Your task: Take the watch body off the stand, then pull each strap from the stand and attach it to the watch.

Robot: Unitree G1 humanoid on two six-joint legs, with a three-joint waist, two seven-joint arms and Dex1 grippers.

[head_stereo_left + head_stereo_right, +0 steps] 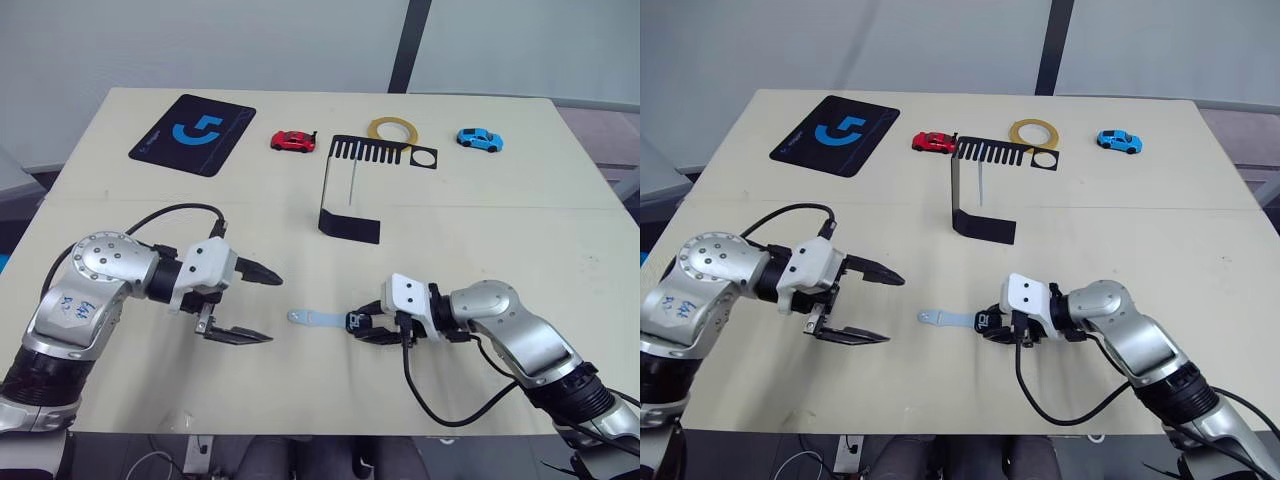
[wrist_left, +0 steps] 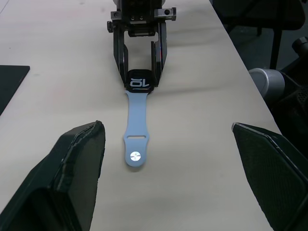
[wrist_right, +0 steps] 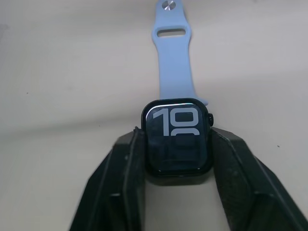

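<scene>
The right gripper (image 1: 372,327) sits low on the table (image 1: 480,230) near the front edge, its two fingers closed on the sides of the watch (image 3: 177,139), which lies screen up with white digits showing. One strap (image 2: 136,126) is already on the watch: it runs flat along the table from the case toward the left gripper (image 1: 255,305), its tip with the metal stud pointing that way. The left gripper hovers just short of that tip, wide open and holding nothing.

Farther back, well apart from both arms, stands the stand (image 1: 350,190). A thin pale strip hangs from its slotted top plate (most likely the second strap (image 1: 352,185), though it is too slim to be sure). Behind it lie a tape ring (image 1: 393,129), a red car (image 1: 292,141), a blue car (image 1: 480,139) and a mouse pad (image 1: 193,133).

I judge the step in hand to be releasing the watch. To do it well, the right gripper should leave the watch flat and steady. The left should lift clear of the fitted strap before pulling back, so as not to drag it.
</scene>
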